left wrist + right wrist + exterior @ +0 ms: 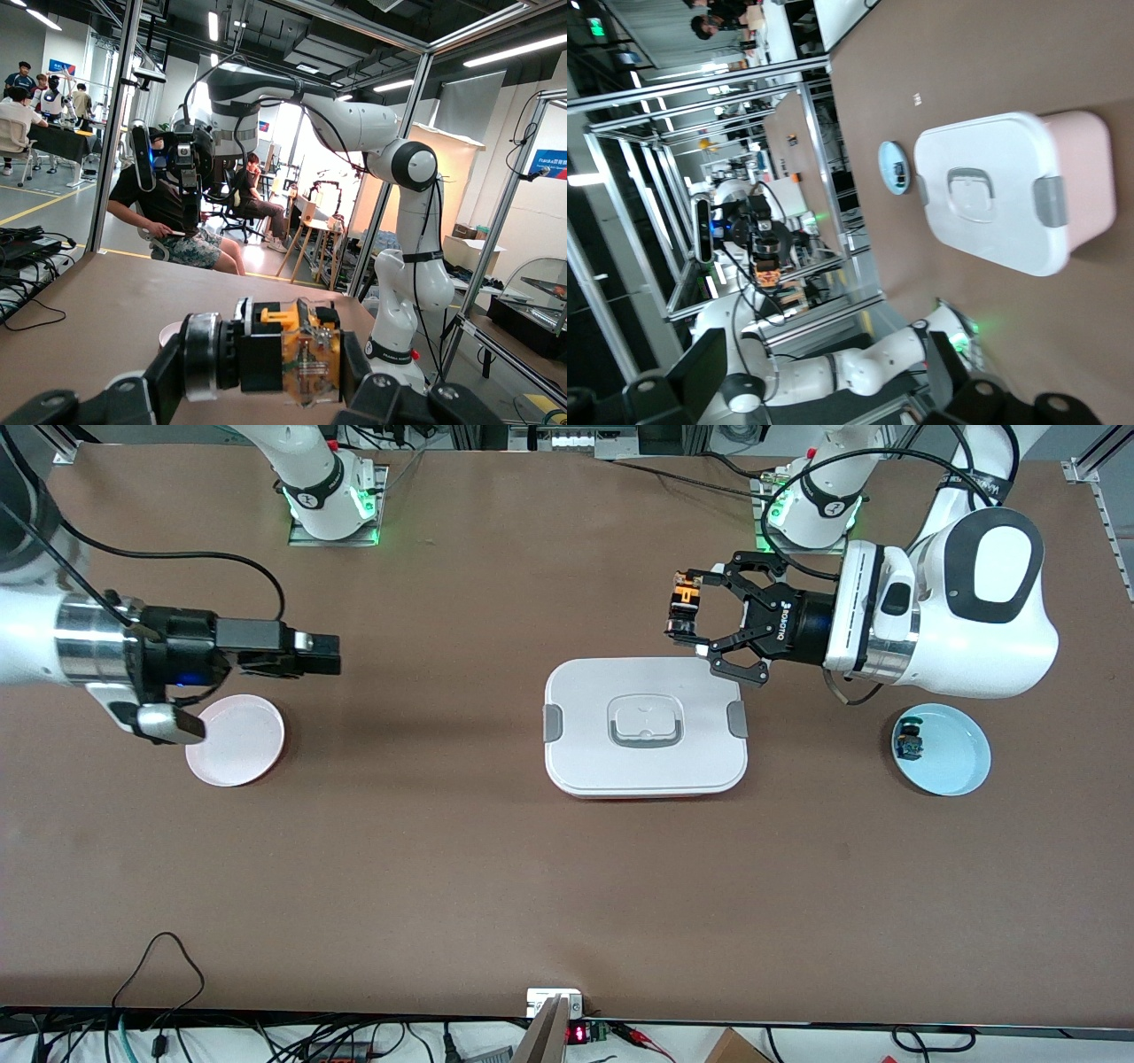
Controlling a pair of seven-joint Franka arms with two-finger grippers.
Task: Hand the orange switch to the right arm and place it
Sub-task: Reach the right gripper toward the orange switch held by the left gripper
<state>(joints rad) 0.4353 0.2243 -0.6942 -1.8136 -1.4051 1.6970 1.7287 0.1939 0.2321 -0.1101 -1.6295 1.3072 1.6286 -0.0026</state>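
Observation:
The orange switch [684, 605], black-bodied with an orange cap, hangs in the air, and my left gripper [687, 607] is shut on it. It is held over the table, by the corner of the white box nearest the left arm's base. In the left wrist view the switch [285, 354] lies crosswise between the black fingers [161, 382]. My right gripper [328, 654] is open and holds nothing. It hovers over the table just beside the pink plate [235, 740], pointing toward the left gripper. In the right wrist view its own fingers [702, 370] stand wide apart, and the switch [767, 264] shows far off.
A white lidded box [646, 726] sits mid-table. A light blue plate [952, 766] at the left arm's end holds a small blue-capped part [908, 741]. Cables and a small device [555, 1003] run along the table edge nearest the front camera.

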